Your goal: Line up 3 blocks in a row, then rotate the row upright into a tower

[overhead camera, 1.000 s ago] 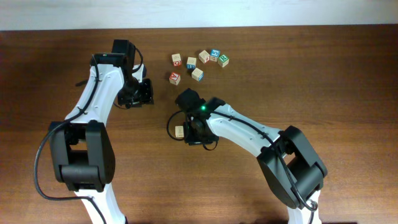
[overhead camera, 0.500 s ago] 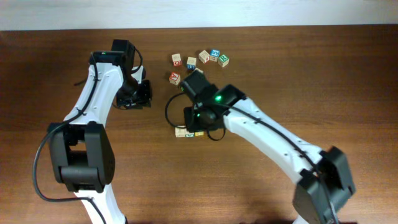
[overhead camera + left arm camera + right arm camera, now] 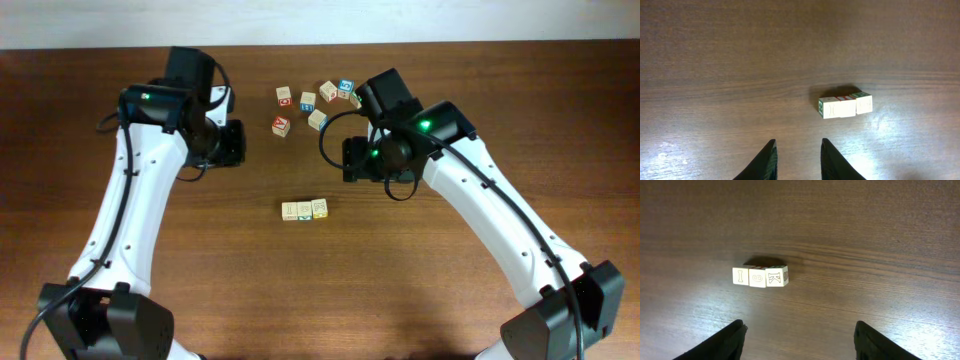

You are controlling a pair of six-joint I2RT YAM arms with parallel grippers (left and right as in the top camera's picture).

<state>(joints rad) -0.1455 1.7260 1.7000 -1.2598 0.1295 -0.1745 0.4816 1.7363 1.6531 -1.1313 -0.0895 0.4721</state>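
Note:
Three pale wooden blocks (image 3: 304, 209) lie touching in a short row on the brown table. The same row of blocks (image 3: 845, 106) shows ahead and to the right in the left wrist view. In the right wrist view the blocks (image 3: 760, 276) lie ahead and to the left, showing the letters I and K on their tops. My left gripper (image 3: 232, 143) hovers up and left of the row, its jaws (image 3: 798, 145) a narrow gap apart with nothing between them. My right gripper (image 3: 350, 160) hovers up and right of the row, jaws (image 3: 800, 330) wide open and empty.
Several more alphabet cubes (image 3: 320, 98) lie scattered near the table's far edge, between the two arms. The right arm's elbow reaches across the right half of the table (image 3: 520, 120).
My right gripper has let go of the blocks, opened wide and pulled back up and to the right. The row of three now lies uncovered. The left arm has risen clearly.

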